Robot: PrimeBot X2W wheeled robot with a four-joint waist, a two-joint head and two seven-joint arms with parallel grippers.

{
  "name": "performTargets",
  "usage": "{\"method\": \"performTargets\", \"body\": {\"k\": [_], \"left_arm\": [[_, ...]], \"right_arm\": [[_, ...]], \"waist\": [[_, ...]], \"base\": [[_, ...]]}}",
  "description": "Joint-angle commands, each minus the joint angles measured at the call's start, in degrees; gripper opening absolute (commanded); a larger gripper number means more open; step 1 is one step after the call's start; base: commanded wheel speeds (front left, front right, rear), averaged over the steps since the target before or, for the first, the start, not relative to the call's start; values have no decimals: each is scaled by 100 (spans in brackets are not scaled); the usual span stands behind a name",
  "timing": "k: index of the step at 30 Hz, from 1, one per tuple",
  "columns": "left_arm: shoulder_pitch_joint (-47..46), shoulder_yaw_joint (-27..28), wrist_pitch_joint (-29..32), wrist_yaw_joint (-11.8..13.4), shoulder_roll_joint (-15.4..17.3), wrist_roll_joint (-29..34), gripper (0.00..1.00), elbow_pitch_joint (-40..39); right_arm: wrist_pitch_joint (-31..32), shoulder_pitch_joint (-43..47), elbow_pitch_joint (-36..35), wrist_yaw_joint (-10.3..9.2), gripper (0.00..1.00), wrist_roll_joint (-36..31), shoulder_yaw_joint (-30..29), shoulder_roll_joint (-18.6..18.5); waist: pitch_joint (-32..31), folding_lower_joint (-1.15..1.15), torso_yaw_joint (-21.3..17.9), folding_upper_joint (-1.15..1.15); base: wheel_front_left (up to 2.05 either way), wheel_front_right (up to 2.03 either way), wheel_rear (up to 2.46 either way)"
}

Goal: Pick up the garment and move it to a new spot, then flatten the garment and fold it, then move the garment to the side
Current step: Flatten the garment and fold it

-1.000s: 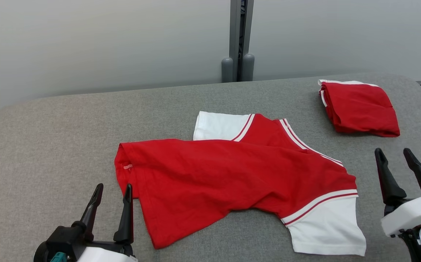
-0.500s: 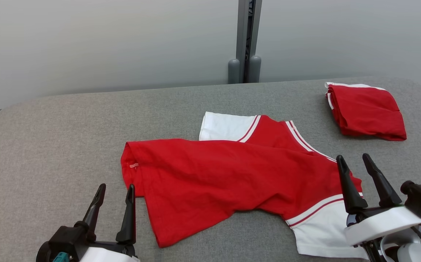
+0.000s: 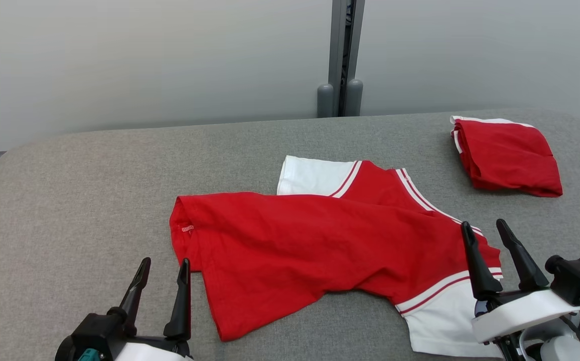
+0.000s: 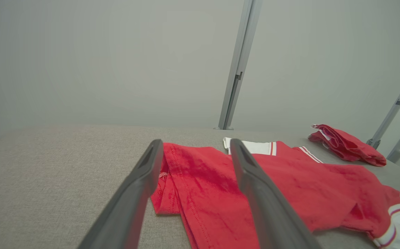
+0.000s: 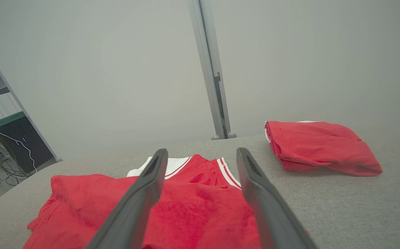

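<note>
Hovering, jaws released, left gripper [image 3: 165, 261] and right gripper [image 3: 483, 223] flank rumpled, seemingly cotton garment [image 3: 320, 245].

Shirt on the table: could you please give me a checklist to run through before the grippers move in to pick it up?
1. Left gripper open: ok.
2. Right gripper open: ok.
3. Shirt not gripped by either: ok.
4. Shirt lying flat: not ok, rumpled and partly folded over itself.
5. Folded garment apart from the shirt: ok.
6. Right gripper's clearance above the sleeve: cannot tell.
</note>
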Motion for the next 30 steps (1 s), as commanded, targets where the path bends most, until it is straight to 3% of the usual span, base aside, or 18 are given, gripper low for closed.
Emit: {"method": "performTargets", "body": {"k": [1, 10, 25, 30], "left_arm": [[-5, 2, 17, 14, 43, -42, 100, 25], [13, -55, 285, -38, 21, -238, 100, 101], [42, -643, 2428, -440, 21, -891, 100, 998], [-165, -747, 2616, -430, -13, -893, 100, 1228]], "right_arm": [[-44, -31, 27, 0, 100, -29, -5, -39], [-64, -86, 114, 0, 100, -69, 36, -32], [-88, -144, 168, 0, 100, -64, 103, -61], [-82, -176, 173, 0, 100, -63, 132, -67]], "waist": [[-9, 0, -1, 0], [-21, 0, -16, 0], [39, 0, -61, 0], [98, 0, -103, 0]], "base": [[0, 0, 0], [0, 0, 0], [0, 0, 0], [0, 0, 0]]}}
